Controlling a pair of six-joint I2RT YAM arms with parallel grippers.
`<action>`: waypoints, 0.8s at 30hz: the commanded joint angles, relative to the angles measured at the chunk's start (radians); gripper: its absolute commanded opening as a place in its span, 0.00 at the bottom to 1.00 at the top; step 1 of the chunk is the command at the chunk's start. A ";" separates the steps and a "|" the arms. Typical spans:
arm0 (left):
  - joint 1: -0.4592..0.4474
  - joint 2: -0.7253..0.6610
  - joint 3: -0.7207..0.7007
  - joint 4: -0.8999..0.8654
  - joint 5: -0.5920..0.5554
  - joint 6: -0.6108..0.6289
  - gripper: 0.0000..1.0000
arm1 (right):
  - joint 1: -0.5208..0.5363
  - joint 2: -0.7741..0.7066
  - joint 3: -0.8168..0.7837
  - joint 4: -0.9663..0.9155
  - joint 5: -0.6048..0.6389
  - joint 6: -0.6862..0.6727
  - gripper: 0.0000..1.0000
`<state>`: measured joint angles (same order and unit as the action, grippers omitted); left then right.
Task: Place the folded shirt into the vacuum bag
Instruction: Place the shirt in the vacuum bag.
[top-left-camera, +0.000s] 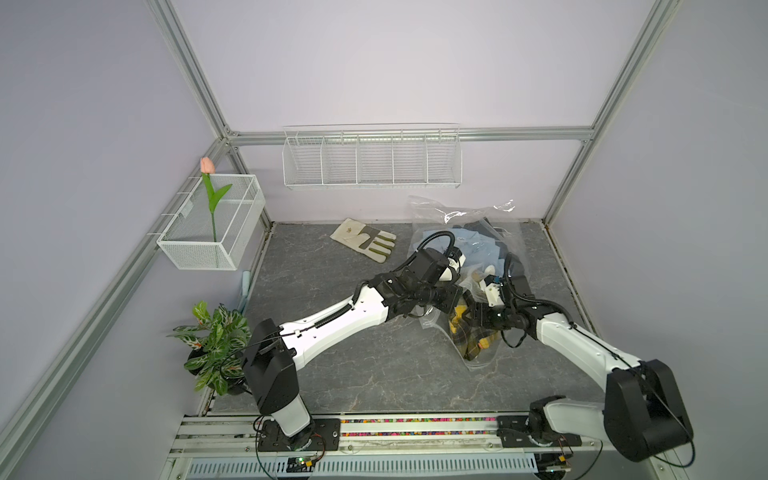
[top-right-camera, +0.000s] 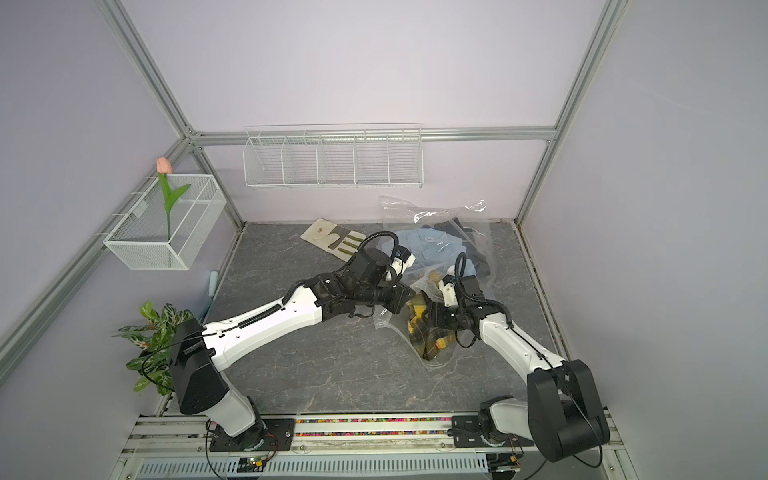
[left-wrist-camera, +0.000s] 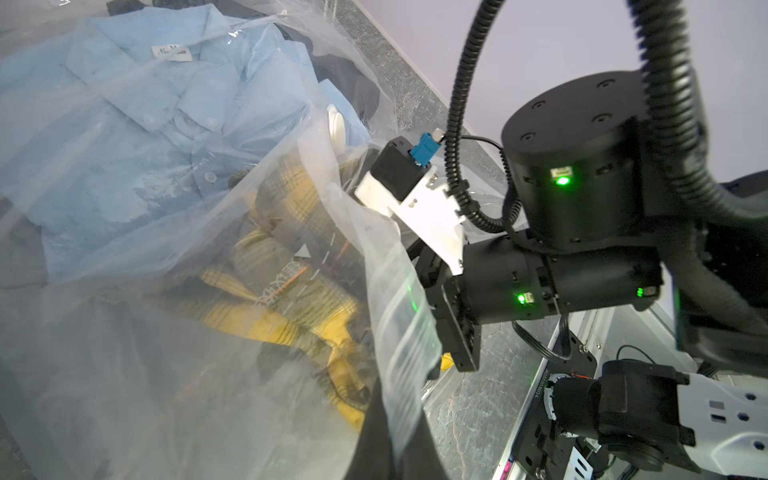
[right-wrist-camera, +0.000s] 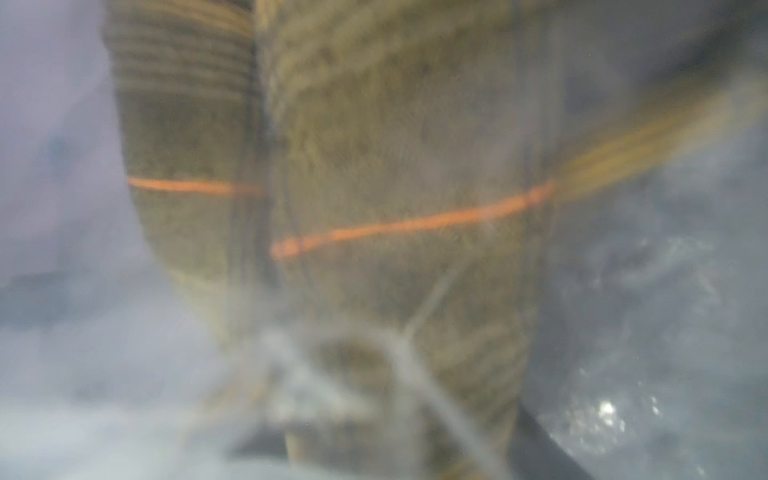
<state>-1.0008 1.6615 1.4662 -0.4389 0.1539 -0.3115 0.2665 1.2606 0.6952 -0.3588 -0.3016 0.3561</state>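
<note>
Yellow plaid cloth, the folded shirt (top-left-camera: 473, 338), is lying just inside the mouth of the vacuum bag (top-left-camera: 457, 212); fingers of the left gripper (top-left-camera: 456, 302) are pressing together on the bag's striped zip edge; the right gripper (top-left-camera: 471, 312) is reaching into the mouth against the plaid, its fingers hiding behind plastic, so their spread cannot be told; deeper in, a blue shirt (left-wrist-camera: 124, 145) is lying.

Left arm (top-left-camera: 332, 320) and right arm (top-left-camera: 582, 345) extended forward, wrists converging. Left gripper (top-left-camera: 455, 300) closed; right gripper (top-left-camera: 468, 314) faces it, its jaw opening hidden.
</note>
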 joint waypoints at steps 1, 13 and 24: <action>-0.001 0.000 0.002 0.011 -0.025 -0.007 0.00 | -0.025 -0.088 -0.027 -0.149 -0.019 0.046 0.73; 0.001 0.022 0.046 0.006 -0.036 -0.004 0.00 | 0.034 -0.286 0.042 -0.383 0.251 0.190 0.68; -0.001 0.085 0.128 0.076 0.055 -0.047 0.00 | 0.374 -0.246 0.052 -0.184 0.357 0.384 0.53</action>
<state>-1.0008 1.7229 1.5387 -0.4126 0.1658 -0.3332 0.6029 0.9882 0.7712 -0.6884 0.0433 0.6483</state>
